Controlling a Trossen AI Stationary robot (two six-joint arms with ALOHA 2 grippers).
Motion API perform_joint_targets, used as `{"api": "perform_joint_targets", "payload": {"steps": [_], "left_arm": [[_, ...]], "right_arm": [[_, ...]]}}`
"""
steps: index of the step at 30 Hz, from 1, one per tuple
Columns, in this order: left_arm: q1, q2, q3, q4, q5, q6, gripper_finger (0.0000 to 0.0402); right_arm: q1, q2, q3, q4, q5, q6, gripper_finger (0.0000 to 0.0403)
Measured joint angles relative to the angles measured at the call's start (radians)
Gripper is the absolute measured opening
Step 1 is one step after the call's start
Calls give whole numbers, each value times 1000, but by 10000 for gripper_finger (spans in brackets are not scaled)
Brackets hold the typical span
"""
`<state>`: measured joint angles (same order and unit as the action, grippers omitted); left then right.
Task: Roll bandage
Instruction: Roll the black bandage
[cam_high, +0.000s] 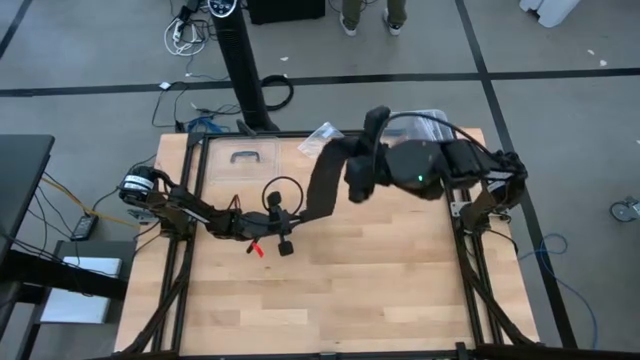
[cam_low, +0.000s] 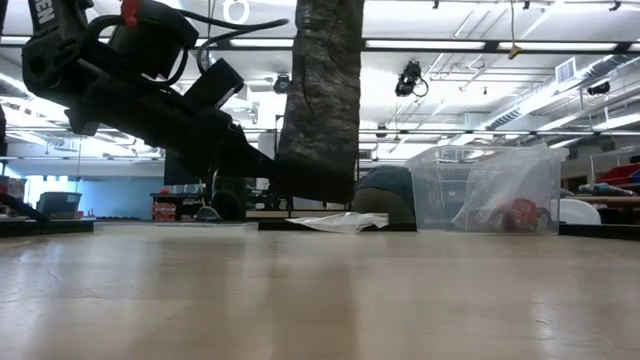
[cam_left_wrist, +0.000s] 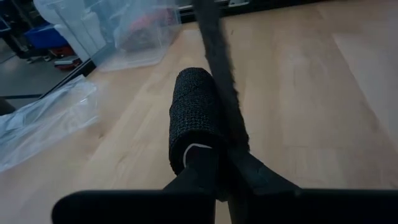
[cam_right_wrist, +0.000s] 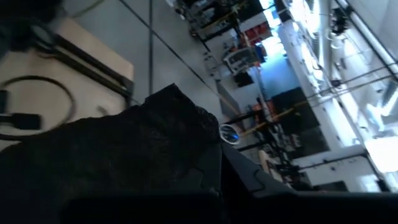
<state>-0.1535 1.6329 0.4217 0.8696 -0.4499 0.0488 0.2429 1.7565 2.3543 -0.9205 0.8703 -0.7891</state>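
Observation:
The bandage is a black strip (cam_high: 325, 180) that runs from a small roll (cam_left_wrist: 194, 115) up to my right gripper (cam_high: 352, 185). In the low view the strip (cam_low: 320, 100) stands nearly upright above the table. My left gripper (cam_high: 295, 215) reaches in from the table's left, low over the middle, and is shut on the roll. My right gripper (cam_right_wrist: 217, 162) is raised high over the table's far middle and is shut on the strip's other end, which drapes over its fingers. My left gripper pinches the roll's near end (cam_left_wrist: 198, 152) between its two fingers, which come almost level from the table's left and lie along the roll's axis. The roll sticks out beyond the fingertips, clear of the table, with the strip (cam_left_wrist: 217, 56) leaving it upward. My right gripper holds the strip's upper end (cam_right_wrist: 155, 137). The cloth bunches over the fingers and hides the place of contact. The strip runs down from it, straight and without sag, to the roll.
A clear plastic box (cam_low: 490, 190) stands at the far right of the table, and a clear wrapper (cam_low: 340, 222) lies beside it at the far middle. A looped black cable (cam_high: 283, 190) and a small red piece (cam_high: 258, 250) are attached to my left gripper. The near half is bare wood.

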Motion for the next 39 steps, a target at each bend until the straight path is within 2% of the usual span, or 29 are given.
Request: {"api": "perform_joint_targets", "payload": {"steps": [7,18,29,35,39], "left_arm": [[-2,0,0,1,48,0,18],[-99,0,3,70,63,4,18],[-252,0,178,13,74,129,18],[-331,0,251,-86,-4,160,18],[-384,0,262,-95,-72,162,18]], "right_arm": [[-76,-1,0,84,-48,-78,0],[-205,3,0,109,-213,-40,0],[-313,39,-20,45,-367,75,0],[-339,42,-44,-32,-371,114,0],[-365,42,-44,-73,-406,166,0]]}}
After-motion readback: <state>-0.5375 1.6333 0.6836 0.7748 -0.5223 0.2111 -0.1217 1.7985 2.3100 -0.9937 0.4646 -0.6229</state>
